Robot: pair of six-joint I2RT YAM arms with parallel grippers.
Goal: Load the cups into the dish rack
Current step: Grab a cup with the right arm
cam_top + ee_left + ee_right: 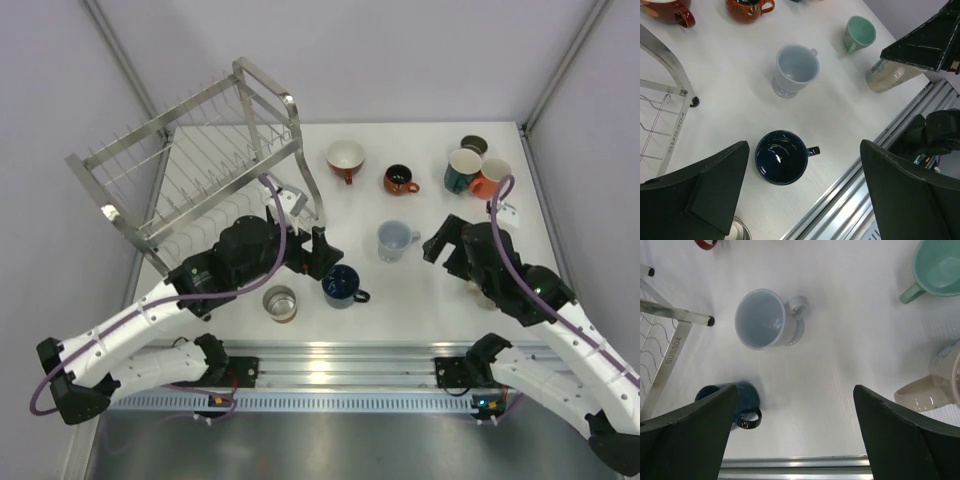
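Standing upright, the navy cup [781, 157] sits beside the spread left gripper [802, 145].

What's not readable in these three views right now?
- Top view: mint cup not visible, under the right arm.
- Left wrist: beige cup, top covered by the right pincer.
- Left wrist: steel cup, a sliver only, behind a finger and the bottom edge.
- Right wrist: navy cup half hidden by a finger; red cup cut by the top edge.
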